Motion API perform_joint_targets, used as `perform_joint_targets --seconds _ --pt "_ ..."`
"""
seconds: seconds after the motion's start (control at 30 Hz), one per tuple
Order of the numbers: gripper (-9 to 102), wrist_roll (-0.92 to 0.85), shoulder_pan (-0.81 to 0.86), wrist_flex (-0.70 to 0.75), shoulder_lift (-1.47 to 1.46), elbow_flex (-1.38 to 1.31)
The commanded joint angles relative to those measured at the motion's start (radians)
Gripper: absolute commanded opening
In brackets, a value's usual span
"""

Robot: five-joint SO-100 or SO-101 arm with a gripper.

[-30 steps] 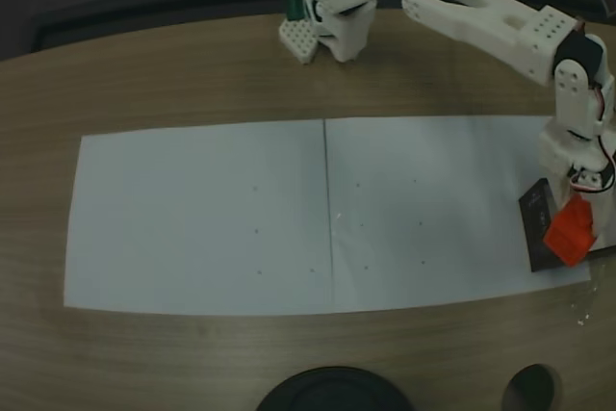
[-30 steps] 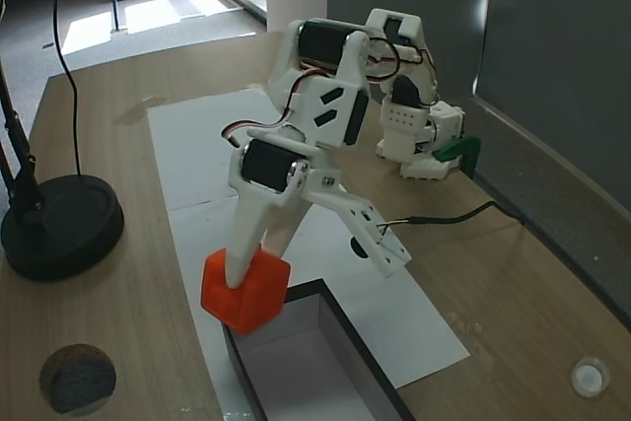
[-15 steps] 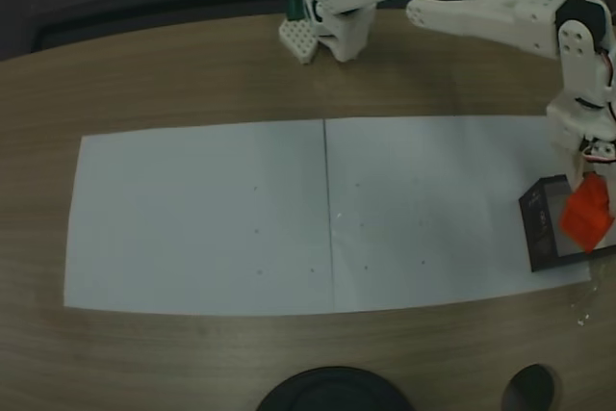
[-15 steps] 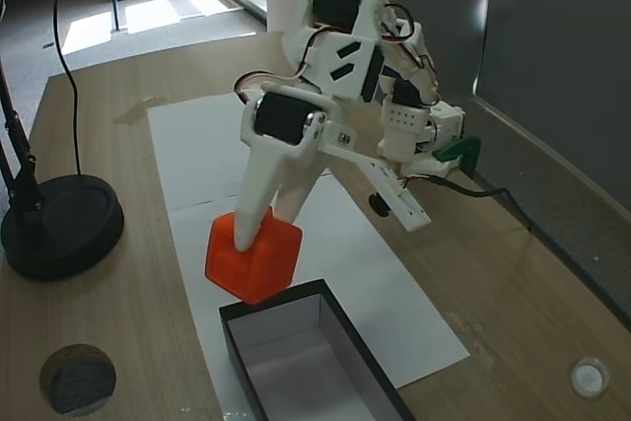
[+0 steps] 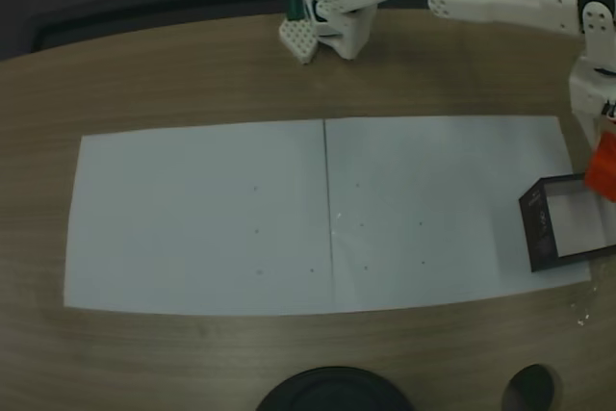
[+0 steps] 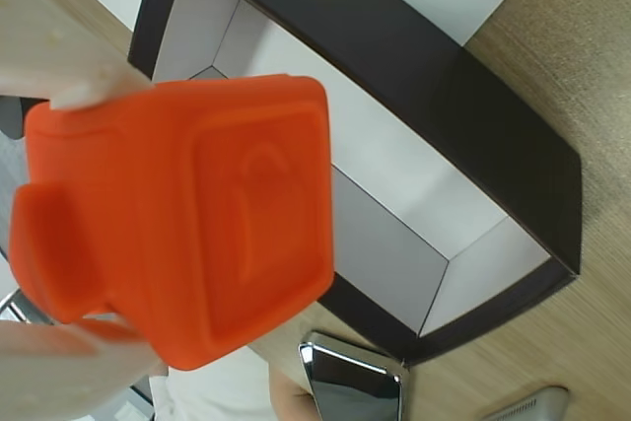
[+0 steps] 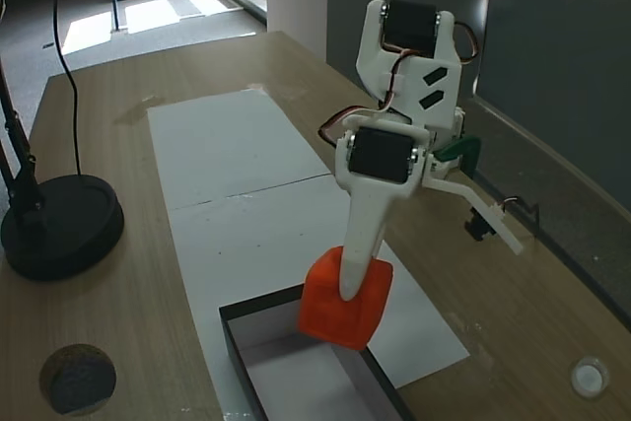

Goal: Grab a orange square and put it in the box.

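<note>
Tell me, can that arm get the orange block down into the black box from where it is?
Probably yes: the end effector holds the orange block just over the box, whose pale floor lies bare.

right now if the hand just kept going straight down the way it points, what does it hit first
Probably the box: the hand, holding the orange square, points down over its edge, so the block likely meets the pale floor or black wall first. Depth is unclear.
</note>
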Motion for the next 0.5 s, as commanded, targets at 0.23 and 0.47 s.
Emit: perform_joint_targets --seconds 0.23,0.47 --pt "9 -0.002 -0.002 -0.058 -0.011 -0.078" --pt "9 -0.037 0.054 -0.094 -0.015 -0.078"
